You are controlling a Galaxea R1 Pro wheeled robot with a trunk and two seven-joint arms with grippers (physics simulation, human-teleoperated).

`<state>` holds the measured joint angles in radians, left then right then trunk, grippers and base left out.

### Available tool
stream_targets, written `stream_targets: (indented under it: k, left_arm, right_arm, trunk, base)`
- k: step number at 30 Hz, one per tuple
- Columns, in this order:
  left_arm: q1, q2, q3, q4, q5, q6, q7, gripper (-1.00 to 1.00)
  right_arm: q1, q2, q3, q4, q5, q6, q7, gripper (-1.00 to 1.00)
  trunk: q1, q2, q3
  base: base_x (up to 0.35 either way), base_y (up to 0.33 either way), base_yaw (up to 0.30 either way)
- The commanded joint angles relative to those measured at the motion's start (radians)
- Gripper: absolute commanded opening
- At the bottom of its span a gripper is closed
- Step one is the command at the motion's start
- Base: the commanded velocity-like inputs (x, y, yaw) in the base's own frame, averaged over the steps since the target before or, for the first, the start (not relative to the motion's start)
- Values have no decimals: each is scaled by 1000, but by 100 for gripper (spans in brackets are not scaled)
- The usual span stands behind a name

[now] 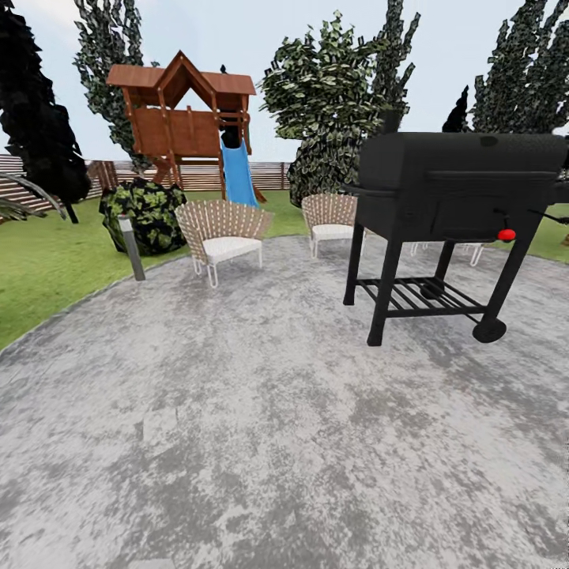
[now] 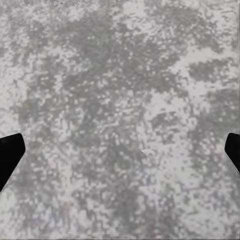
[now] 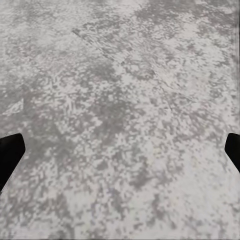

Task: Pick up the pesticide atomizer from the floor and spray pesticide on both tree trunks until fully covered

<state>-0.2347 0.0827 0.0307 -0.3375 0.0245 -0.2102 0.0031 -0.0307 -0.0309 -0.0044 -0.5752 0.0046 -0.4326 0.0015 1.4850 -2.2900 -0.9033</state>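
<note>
I stand in the garden on grey stone paving (image 1: 261, 427) that borders a green lawn (image 1: 47, 273). The pesticide atomizer and both trees' trunks are out of view. In the left wrist view, my left gripper (image 2: 120, 155) hangs open over bare paving, its black fingertips (image 2: 9, 152) wide apart at the frame's edges with nothing between them. In the right wrist view, my right gripper (image 3: 120, 155) is likewise open and empty above the mottled paving (image 3: 125, 100).
A black barbecue grill (image 1: 458, 190) on wheels stands ahead to the right. Two wicker chairs (image 1: 224, 229) (image 1: 332, 217) sit at the paving's far edge. A short grey post (image 1: 131, 246), a dark bush (image 1: 150, 213), a wooden playhouse (image 1: 186, 118) and a slatted fence (image 1: 265, 175) lie beyond.
</note>
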Motion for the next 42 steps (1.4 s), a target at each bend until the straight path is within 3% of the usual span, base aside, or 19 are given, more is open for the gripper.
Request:
stream_targets:
  k: [1, 12, 42]
  left_arm:
    - [0, 0, 0, 0, 0, 0, 0, 100]
    - [0, 0, 0, 0, 0, 0, 0, 100]
    - [0, -1, -1, -2, 2, -6, -10, 100]
  right_arm:
    - [0, 0, 0, 0, 0, 0, 0, 100]
    - [0, 0, 0, 0, 0, 0, 0, 100]
    - [0, 0, -1, -2, -1, 0, 0, 100]
  trunk:
    - [0, 0, 0]
    - [0, 0, 0]
    - [0, 0, 0]
  base:
    - [281, 213, -275]
    - [217, 167, -275]
    - [4, 3, -275]
